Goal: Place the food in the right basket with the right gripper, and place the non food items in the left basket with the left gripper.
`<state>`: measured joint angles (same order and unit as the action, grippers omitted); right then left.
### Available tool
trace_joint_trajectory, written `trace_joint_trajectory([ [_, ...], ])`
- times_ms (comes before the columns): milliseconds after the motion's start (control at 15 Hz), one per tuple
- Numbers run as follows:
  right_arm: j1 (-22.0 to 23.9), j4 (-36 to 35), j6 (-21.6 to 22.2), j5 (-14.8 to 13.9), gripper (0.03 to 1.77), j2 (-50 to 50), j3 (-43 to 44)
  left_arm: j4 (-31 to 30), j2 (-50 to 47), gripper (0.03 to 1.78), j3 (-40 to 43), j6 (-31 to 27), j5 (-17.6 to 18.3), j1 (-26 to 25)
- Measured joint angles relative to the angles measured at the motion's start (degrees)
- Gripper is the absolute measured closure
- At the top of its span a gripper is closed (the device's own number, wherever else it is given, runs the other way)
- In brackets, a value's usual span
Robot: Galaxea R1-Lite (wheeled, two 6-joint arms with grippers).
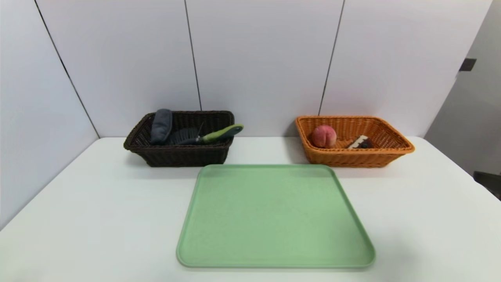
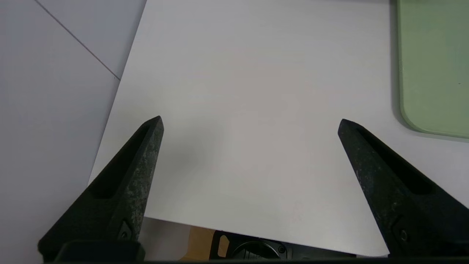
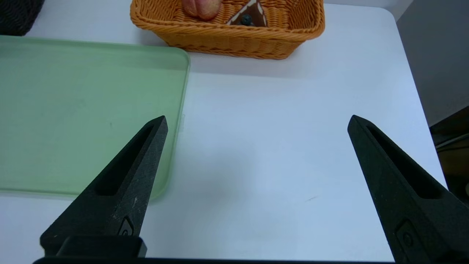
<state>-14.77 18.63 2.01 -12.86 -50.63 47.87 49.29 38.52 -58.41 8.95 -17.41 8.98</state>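
- My black, tapered right gripper (image 3: pixel 258 116) stands with its fingers wide apart and nothing between them, above the white table (image 3: pixel 293 157) beside the tray
- My matching black left gripper (image 2: pixel 251 119) is spread just as wide, holding nothing, over the table on the tray's other side
- The round pink-red peach (image 1: pixel 324 136) should feel light and firm, perhaps a little slippery on its curve; were I to lift it, I would close gently across its widest part
- The brown-and-white wedge of cake (image 1: pixel 360 142) with a dark berry on it looks the most fragile; if real it would squash, so I would take its sides low and lightly
- The long brush with dark bristles and a green-and-grey handle (image 1: pixel 222 133) is probably stiff and light, best pinched at mid-handle
- The dark blue-grey, soft-looking rolled item (image 1: pixel 161 126) likely gives under pressure and forgives a firm squeeze around its middle
- Peach and cake lie in the orange-brown woven right basket (image 1: pixel 358 159), the peach towards its left end, the cake nearer the middle
- Brush and roll are in the black-brown woven left basket (image 1: pixel 184 156), roll leaning at the left end, handle jutting over the right rim
- The pale green rectangular tray (image 1: pixel 274 215) bears nothing, so I judge the sorting done
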Motion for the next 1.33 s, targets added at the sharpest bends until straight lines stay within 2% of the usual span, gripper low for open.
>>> trace_joint_trajectory([
  [333, 1.5, -0.38, -0.28, 0.22, 0.11, 10.25, -9.53, 0.11, -10.74, 0.12, 10.23, -0.22, 0.27, -3.29],
  [533, 2.82, -0.39, -0.33, 1.76, 0.11, 15.06, -13.99, 0.74, -15.74, 0.12, 14.69, -0.24, 0.41, -4.39],
  [1067, 6.77, -0.46, -1.17, 2.06, 0.11, 23.21, -22.33, 3.77, -22.76, 0.12, 17.94, -1.1, 0.99, -6.23],
  [1200, 8.97, -0.22, -3.9, 2.95, 0.11, 26.21, -23.17, 3.79, -23.28, 0.12, 18.36, -1.15, 0.96, -6.38],
  [1333, 11.56, 0.26, -8.07, 6.36, 0.11, 29.82, -24.11, 3.77, -23.5, 0.12, 18.71, -1.16, 1.38, -6.42],
])
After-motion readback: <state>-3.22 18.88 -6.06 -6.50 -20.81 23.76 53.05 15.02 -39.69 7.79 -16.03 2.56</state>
